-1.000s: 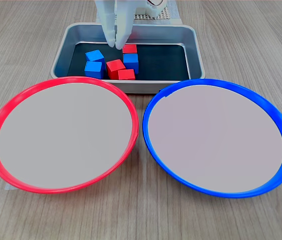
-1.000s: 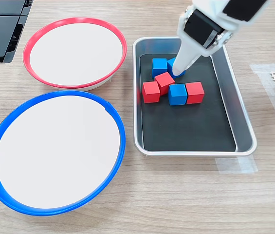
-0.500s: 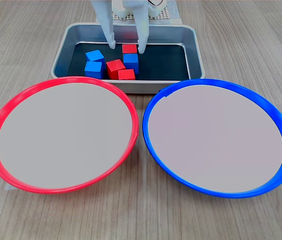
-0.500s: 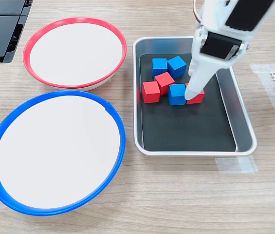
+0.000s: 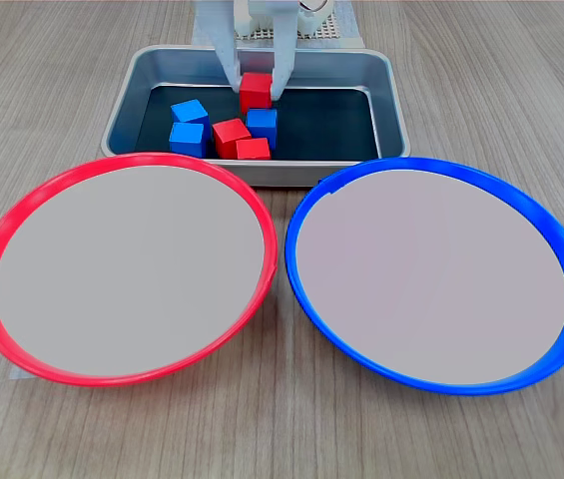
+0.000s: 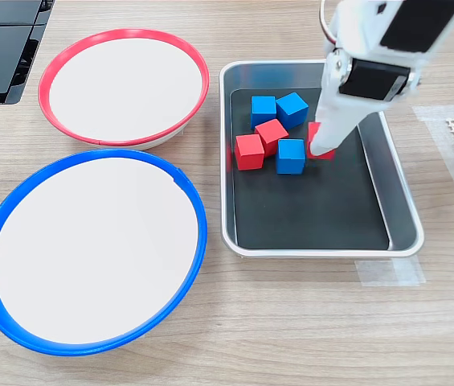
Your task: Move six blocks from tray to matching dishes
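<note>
Two fingers show only in the first exterior view: your gripper [image 5: 255, 88] clamps a red block [image 5: 256, 91] over the tray [image 5: 389, 120], which holds five blocks; both dishes lie bare.

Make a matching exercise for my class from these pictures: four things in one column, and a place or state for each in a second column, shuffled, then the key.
Things
1. gripper
2. red-rimmed dish
3. blue-rimmed dish
4. blue blocks

Places or states
A. holds nothing, on the first exterior view's right
B. three of them, lying in the tray
C. shut on a red block
D. holds nothing, on the first exterior view's left

Pairs: 1-C, 2-D, 3-A, 4-B
</note>
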